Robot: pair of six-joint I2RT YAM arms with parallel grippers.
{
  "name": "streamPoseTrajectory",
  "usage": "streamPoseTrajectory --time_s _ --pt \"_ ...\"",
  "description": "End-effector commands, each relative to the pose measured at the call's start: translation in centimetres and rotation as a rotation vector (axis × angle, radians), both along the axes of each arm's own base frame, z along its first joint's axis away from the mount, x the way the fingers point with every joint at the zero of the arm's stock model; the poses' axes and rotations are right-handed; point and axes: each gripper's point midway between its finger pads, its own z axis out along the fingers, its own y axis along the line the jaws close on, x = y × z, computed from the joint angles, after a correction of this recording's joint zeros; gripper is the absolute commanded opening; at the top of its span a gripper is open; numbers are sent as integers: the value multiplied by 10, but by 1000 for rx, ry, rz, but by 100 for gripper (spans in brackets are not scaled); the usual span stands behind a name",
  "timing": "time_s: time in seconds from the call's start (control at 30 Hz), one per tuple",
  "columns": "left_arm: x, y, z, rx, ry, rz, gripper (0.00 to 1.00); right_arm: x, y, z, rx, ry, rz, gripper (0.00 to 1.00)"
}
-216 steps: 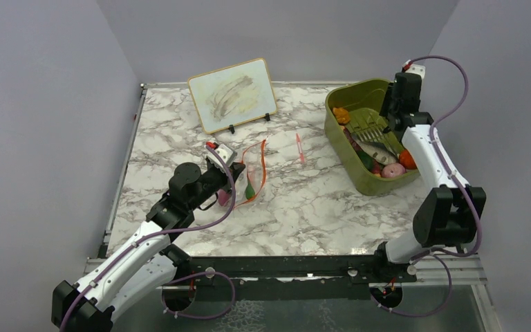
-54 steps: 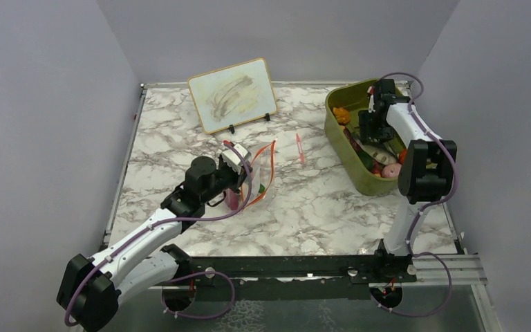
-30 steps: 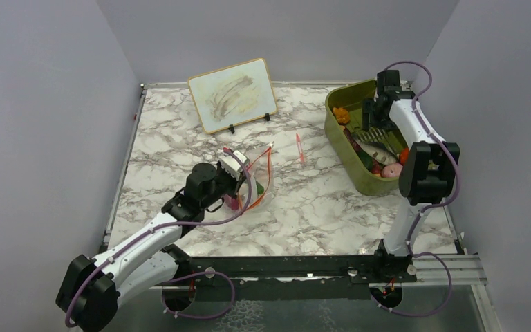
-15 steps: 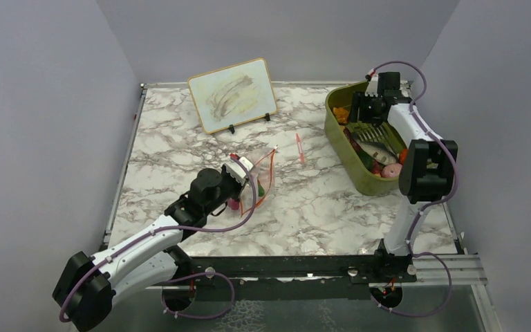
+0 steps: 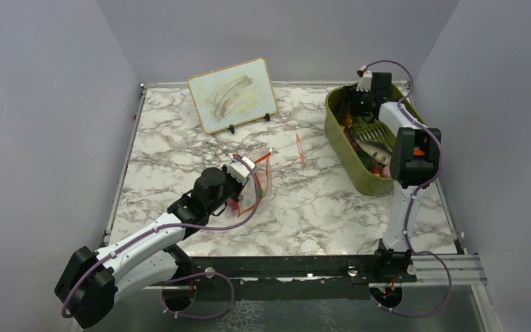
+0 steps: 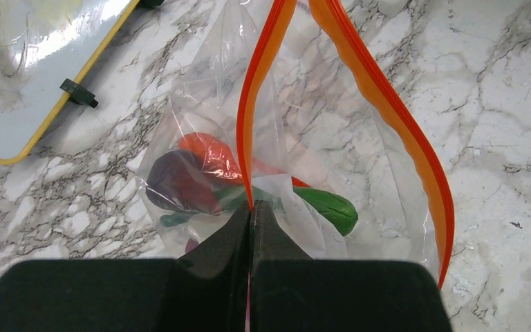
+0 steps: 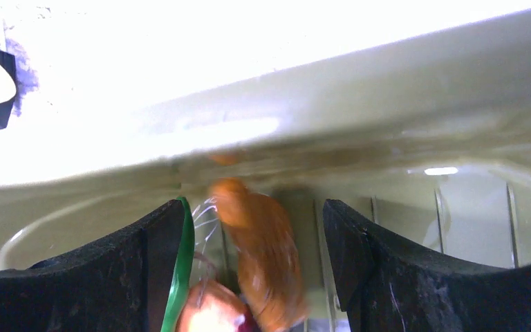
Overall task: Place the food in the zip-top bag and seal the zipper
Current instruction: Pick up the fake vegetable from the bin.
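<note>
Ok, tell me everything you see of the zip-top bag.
The zip-top bag is clear, crinkled plastic with a red-orange zipper whose two strips are spread apart, leaving the mouth open. It sits on the marble table, held up by the left gripper, jaws shut on one strip. Inside lie a purple piece, an orange-red piece and a green piece.

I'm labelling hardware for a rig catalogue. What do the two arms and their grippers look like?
The left arm and right arm match: white links between bulky black joints, a thin purple cable looped along each, a small white block near each wrist. The left gripper and right gripper have thick matte-black fingers; the right one's look scuffed.
</note>
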Motion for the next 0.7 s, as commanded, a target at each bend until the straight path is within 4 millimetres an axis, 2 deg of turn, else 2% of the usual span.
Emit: streamPoseTrajectory --time_s 0.0,0.13,0.27,0.53,0.67 --pt "8 3 7 11 -19 42 0 19 4 -1 14 -53 51 75" --pt "8 4 5 25 2 48 0 15 1 -13 -10 -27 58 71" --pt "6 6 6 17 -1 48 0 10 -6 -6 -45 -32 32 60" --pt "6 3 12 1 -15 36 0 -9 -6 5 -47 -38 22 29" --pt "7 3 26 -22 -47 41 0 -12 -13 21 -69 -65 -16 22"
